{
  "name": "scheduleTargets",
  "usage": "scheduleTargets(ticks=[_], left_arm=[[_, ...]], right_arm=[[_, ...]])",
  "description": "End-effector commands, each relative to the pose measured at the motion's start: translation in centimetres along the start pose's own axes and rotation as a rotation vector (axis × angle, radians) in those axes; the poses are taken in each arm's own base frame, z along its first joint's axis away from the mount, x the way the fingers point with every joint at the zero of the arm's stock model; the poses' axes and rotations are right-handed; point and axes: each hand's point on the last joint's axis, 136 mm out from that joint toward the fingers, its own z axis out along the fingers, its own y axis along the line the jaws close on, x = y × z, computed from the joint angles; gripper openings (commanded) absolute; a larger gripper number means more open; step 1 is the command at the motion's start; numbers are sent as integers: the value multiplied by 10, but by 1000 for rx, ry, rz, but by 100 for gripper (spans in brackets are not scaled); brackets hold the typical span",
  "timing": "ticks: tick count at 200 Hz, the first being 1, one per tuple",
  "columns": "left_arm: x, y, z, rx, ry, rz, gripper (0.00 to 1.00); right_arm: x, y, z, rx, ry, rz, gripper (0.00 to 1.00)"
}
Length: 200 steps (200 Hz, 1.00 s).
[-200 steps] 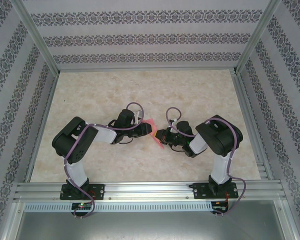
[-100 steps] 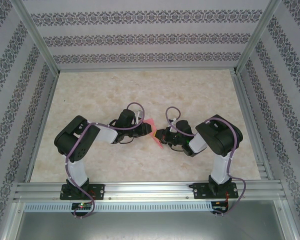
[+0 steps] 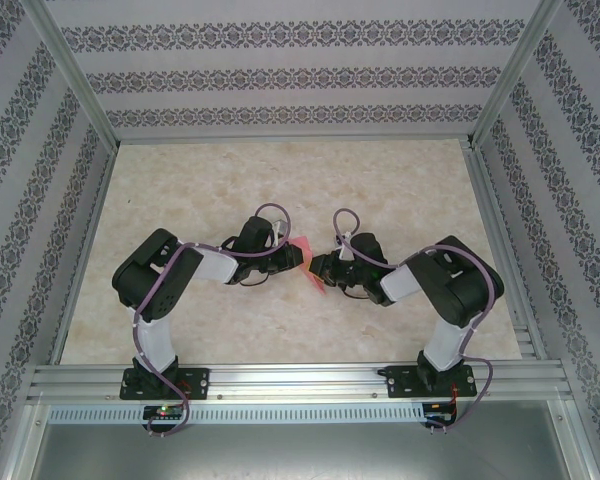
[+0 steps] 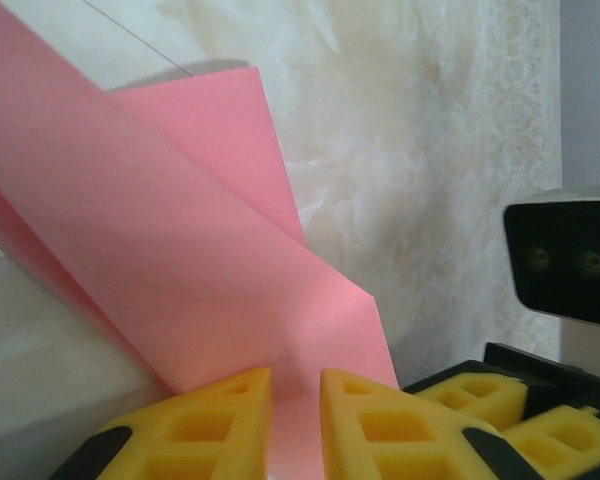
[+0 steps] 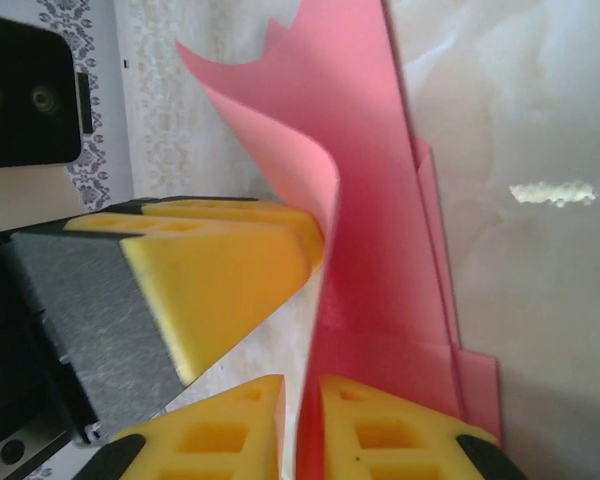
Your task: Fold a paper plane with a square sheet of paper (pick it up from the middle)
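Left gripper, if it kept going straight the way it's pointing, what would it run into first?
The square sheet of paper, lying just ahead of the left gripper's fingertips, comes first; close behind it, probably the right gripper, which faces it head-on.

The left arm (image 3: 165, 285) reaches toward 3 o'clock and the right arm (image 3: 450, 290) toward 9 o'clock, elbows bent, wrists low. The left gripper (image 3: 302, 262) is just short of the paper (image 4: 180, 260). The right gripper (image 3: 318, 270), almost touching it, has its jaws narrowly around the same paper, grip unclear.
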Motion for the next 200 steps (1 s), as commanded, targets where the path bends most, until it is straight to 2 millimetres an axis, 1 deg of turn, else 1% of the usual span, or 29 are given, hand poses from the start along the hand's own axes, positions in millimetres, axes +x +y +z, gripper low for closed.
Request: scheduleTargets(ticks=[1, 30, 51, 65, 92, 121, 143, 159, 200], left_arm=[[4, 15, 8, -59, 14, -36, 21], [5, 17, 10, -61, 24, -42, 20], [7, 19, 11, -68, 32, -48, 20], [6, 19, 11, -67, 32, -51, 20], [8, 21, 12, -75, 40, -56, 20], [8, 22, 12, -79, 42, -56, 20], [9, 23, 13, -81, 47, -59, 20], [10, 24, 13, -83, 51, -60, 20], [9, 24, 13, -85, 52, -61, 20]], right_arm=[[0, -3, -7, 71, 23, -61, 19], [3, -9, -19, 177, 27, -143, 27], [3, -10, -27, 284, 27, -267, 31], [5, -6, -29, 341, 36, -377, 32], [10, 1, -25, 396, 55, -503, 33], [9, -6, -23, 492, 49, -550, 33], [6, -9, -27, 552, 23, -580, 34], [7, -8, -26, 545, 23, -594, 34], [16, -5, -13, 514, 86, -641, 33]])
